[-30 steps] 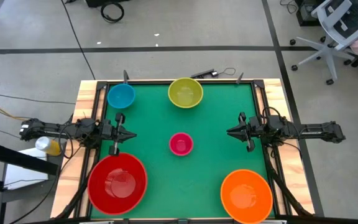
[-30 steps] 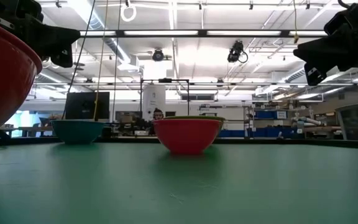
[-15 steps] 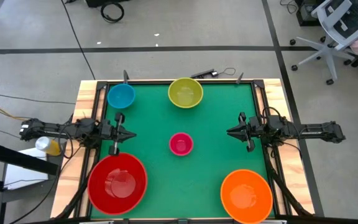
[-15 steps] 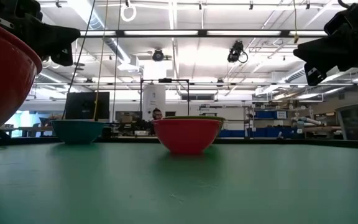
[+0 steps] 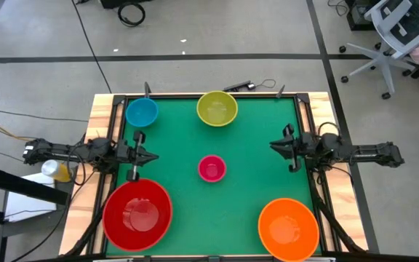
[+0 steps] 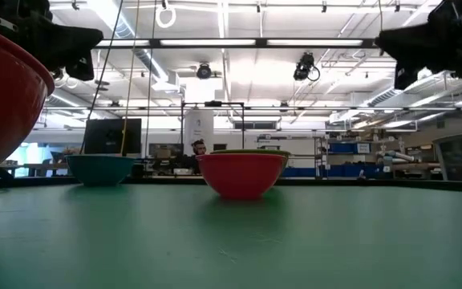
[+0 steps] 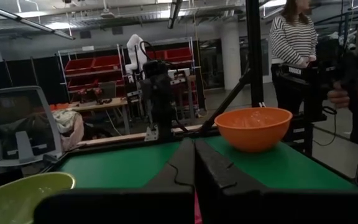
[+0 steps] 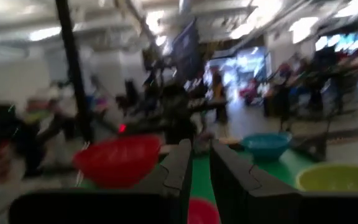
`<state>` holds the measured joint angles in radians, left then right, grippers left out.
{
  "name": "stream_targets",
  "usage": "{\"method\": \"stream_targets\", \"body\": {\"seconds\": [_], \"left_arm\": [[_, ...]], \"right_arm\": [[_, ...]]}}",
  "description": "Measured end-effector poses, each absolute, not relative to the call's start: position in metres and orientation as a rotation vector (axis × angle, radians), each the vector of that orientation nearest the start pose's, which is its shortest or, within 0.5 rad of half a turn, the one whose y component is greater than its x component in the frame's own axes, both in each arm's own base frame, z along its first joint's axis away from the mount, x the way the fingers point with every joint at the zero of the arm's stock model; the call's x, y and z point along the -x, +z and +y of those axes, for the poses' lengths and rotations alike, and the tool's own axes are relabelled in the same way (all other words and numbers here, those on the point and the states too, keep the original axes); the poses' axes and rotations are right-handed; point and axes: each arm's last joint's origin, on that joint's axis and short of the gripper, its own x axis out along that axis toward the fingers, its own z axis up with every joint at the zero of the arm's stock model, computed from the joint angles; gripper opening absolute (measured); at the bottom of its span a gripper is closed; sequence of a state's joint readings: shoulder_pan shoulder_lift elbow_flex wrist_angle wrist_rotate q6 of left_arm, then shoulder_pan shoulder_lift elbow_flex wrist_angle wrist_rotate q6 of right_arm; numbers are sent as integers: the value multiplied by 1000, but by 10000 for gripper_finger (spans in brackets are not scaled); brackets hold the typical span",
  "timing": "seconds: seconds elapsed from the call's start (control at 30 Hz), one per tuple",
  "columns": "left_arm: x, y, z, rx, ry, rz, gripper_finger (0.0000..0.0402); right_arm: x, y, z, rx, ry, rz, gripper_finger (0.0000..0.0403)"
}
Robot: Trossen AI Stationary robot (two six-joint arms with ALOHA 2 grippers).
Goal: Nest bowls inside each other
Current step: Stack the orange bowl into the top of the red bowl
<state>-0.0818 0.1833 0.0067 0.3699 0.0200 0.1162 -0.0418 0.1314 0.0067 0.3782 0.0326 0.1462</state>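
No writing or label can be read on anything. On the green tabletop [image 5: 253, 182], the five bowls sit apart: blue bowl [image 5: 142, 112] upper left, yellow-green bowl [image 5: 217, 108] top centre, pink bowl [image 5: 212, 168] in the middle, red bowl [image 5: 137, 213] lower left, orange bowl [image 5: 288, 228] lower right, these two at the near edge. Open green lies around the pink bowl. The left claw [image 5: 150, 156] at the left edge is closed, empty. The right claw [image 5: 273, 145] at the right edge shows a narrow gap, holding nothing.

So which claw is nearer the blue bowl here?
The left. The left claw sits just below the blue bowl at the table's left edge in the high view; the right claw is across the table by the right edge.
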Motion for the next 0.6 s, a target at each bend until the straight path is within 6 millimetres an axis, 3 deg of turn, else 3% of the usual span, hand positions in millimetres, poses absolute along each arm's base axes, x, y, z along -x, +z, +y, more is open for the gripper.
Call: {"method": "stream_targets", "body": {"seconds": [0.2,0.3,0.43,0.6], "left_arm": [[-106,189,-9,-108,-89,-231,2],[-106,189,-9,-109,-89,-231,2],[-108,188,-9,-176,-62,-222,2],[-111,194,0,-160,125,-261,12]], "right_arm": [[-98,203,-8,-134,-151,-391,64],[-96,206,-13,-164,-334,-438,64],[-101,206,-20,-226,-488,-311,64],[-117,216,-29,-292,-584,-39,66]]}}
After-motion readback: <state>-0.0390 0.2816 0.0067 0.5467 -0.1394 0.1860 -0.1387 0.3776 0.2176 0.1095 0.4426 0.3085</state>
